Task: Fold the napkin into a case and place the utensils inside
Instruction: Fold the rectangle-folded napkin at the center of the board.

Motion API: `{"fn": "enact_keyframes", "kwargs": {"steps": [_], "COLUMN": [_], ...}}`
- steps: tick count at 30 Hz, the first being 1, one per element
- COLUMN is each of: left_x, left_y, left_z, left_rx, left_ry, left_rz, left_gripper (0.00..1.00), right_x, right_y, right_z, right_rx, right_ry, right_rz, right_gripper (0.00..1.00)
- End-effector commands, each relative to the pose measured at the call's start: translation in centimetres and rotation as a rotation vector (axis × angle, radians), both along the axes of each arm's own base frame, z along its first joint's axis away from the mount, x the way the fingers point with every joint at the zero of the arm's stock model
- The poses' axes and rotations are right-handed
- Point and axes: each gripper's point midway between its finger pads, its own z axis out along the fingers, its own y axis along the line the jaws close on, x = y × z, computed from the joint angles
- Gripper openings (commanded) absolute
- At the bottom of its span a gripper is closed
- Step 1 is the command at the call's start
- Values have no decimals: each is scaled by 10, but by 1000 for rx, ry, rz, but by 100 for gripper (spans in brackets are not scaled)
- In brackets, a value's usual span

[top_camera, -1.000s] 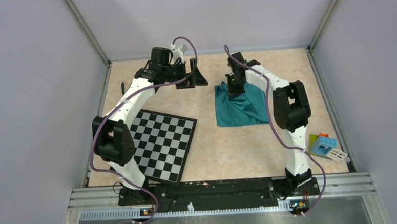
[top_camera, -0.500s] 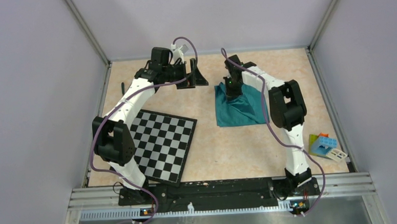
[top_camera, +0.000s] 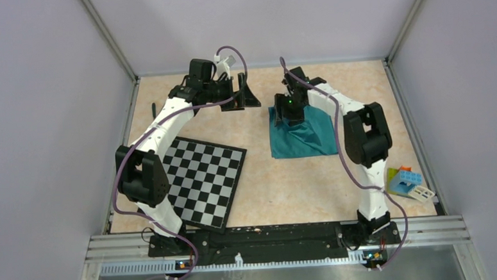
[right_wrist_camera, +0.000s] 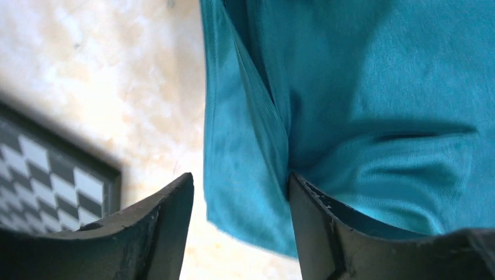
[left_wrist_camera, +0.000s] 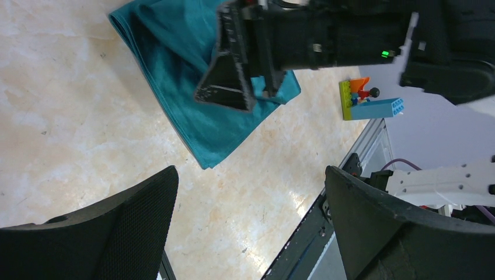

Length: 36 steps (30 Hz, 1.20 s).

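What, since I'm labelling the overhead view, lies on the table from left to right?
Checkerboard mat → napkin → toy blocks.

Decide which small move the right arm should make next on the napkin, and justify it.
Probably lift the right gripper straight up, clear of the napkin. Its jaws stand apart over the cloth's folded edge and grip nothing, so a sideways pull could drag the fold open. The left gripper hangs open nearby, empty.
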Motion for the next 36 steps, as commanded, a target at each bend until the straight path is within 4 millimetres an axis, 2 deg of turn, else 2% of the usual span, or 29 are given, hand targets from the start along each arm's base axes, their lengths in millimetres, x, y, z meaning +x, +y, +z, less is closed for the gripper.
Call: {"fn": "enact_keyframes", "kwargs": {"steps": [1,4,6,8,13,19,27,36], "left_x": [1,2,2,3,4,4,4,6], "left_y": [1,1,1,1,1,1,0,1], "left_z": [32,30,28,27,26,25,22,21], "left_rx": [-34,-30,-26,-23,-19,-18,-19,-16], "left_ry": [-91,-89,-89,-90,-92,-90,-83,-85], "left_rz": [-3,-2,1,3,4,2,-3,-2], "left_gripper": [99,99,99,99,99,99,99,99], "right_x": [3,-4,-5,-5,-5,-1,6,23], "right_y": [-14,-51,-65,-75,-96,-95,-108,-113], "right_z": [83,81,78,73,43,25,2,6], "right_rx": [143,221,293,338,344,389,295,302], "right_ry": [-175,-176,-185,-189,-150,-119,-110,-146], "right_rz": [-26,-100,-120,-137,-185,-174,-175,-160], "right_gripper": [63,75,79,79,79,76,75,75]}}
